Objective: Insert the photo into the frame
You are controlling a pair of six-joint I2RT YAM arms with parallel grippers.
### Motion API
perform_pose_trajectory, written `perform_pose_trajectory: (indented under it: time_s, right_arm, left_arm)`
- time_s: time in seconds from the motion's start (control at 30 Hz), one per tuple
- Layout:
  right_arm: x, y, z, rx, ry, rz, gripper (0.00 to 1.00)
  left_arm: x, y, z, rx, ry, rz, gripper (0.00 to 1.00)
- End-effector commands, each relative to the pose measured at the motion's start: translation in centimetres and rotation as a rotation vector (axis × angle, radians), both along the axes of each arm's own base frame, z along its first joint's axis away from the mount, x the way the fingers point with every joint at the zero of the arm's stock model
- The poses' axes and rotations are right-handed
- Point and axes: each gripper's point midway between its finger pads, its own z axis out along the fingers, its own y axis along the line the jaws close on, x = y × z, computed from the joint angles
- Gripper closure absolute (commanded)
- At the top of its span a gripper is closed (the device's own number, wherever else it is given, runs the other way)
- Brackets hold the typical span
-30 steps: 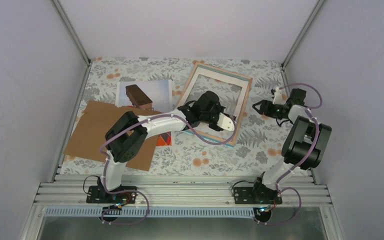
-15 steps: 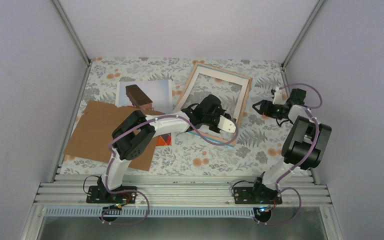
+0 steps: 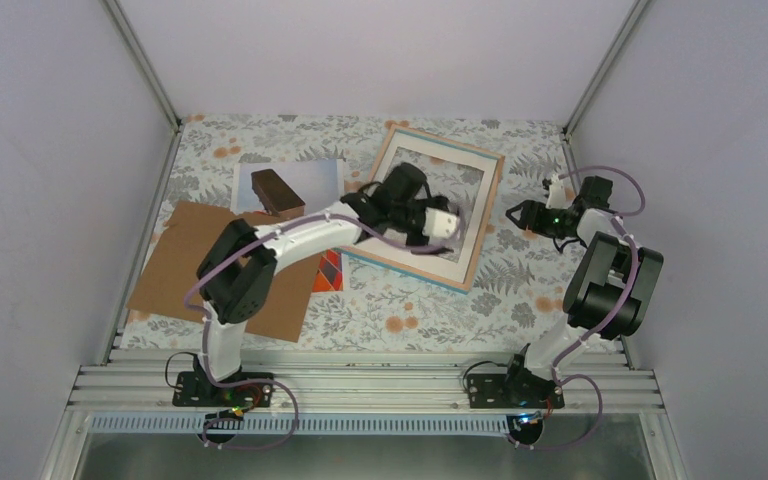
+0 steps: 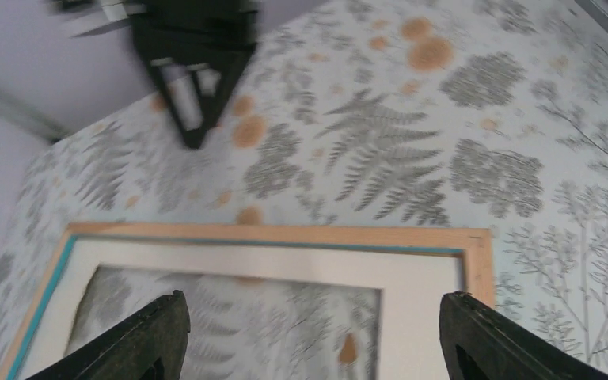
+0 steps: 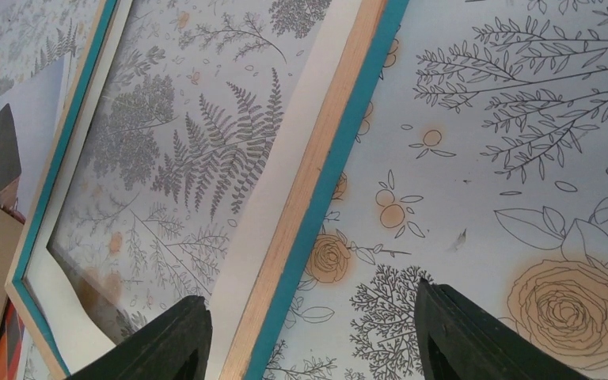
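L fingers are spread wide, nothing between them. The L gripper hangs well above the frame, near one corner, pointing more sideways than down over the clear pane. You can see the flowery table thru the pane.

R fingers are wide apart too, and empty. The R gripper sits low, just beside the frame's right edge, not touching it. I think it waits there to stop the frame sliding.

The frame looks flat, wood side up, w/ the cream mat lying in it. That's prob so the photo can go in from the back.

The photo isn't in yet. It lies on the table just left of the frame, and the L arm reaches across over its near part. That part overlaps the brown backing board; can't tell which is on top. I think the L gripper must go get the photo next.
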Motion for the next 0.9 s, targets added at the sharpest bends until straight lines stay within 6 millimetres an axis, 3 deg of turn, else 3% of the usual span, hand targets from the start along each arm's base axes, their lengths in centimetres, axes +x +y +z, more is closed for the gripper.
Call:
perform_pose_trajectory:
  time_s: [0.0,0.07,0.23,0.4,0.57,0.87]
  right_arm:
    - [-0.1,-0.2,0.3,-0.009,0.017,-0.019,0.36]
    - [-0.4,0.3,-0.4,-0.005,0.038,-0.01,0.36]
    - [-0.7,1.6,-2.5,-0.009,0.09,0.022,0.37]
    - [0.0,2.7,-3.0,0.011,0.103,0.051,0.38]
    - [0.8,3.4,-3.2,0.035,0.11,0.076,0.38]
    - [1.4,3.7,-4.2,0.094,0.152,0.105,0.37]
  left_arm:
    - [4.6,4.0,4.2,-0.065,0.203,0.184,0.22]
    - [7.8,6.5,3.7,-0.063,0.292,0.305,0.24]
    - [15.1,14.8,-0.4,-0.051,0.532,0.613,0.38]
    - [18.9,20.7,-4.0,-0.06,0.7,0.788,0.47]
    - [19.9,22.3,-7.3,-0.036,0.81,0.83,0.54]
    - [17.5,20.5,-9.9,-0.029,0.98,0.731,0.7]
